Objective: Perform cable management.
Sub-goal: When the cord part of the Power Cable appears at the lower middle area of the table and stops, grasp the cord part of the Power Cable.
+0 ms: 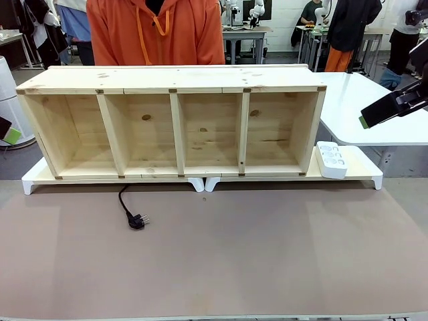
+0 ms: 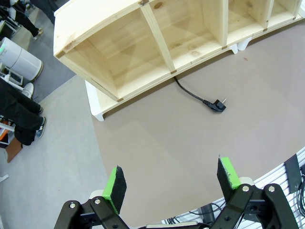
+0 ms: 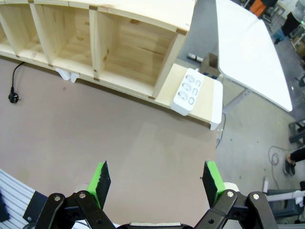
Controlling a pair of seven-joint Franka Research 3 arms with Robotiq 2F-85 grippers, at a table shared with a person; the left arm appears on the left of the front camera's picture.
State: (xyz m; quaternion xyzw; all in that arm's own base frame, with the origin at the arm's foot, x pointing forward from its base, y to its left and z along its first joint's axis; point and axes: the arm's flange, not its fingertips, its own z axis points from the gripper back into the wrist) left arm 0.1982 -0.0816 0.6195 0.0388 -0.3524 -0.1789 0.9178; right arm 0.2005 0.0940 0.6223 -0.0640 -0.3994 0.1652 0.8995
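Black against brown: cable out from under the front edge of the wooden shelf, about below the divider between the first and second compartments from the robot's left. Curls a short way over the counter and ends in a round plug, flat on the surface, just in front of the shelf and well apart from both arms. Lies far ahead of the left jaws, beyond their green pads; spread wide, nothing between. Same for the right jaws (wide, empty, fingertips over bare counter), with the white power strip ahead of them on a white riser, just beside the shelf's end compartment. From the front, right jaws up at the right edge, off the counter's side. Behind the shelf, a person in an orange hoodie at the far side.
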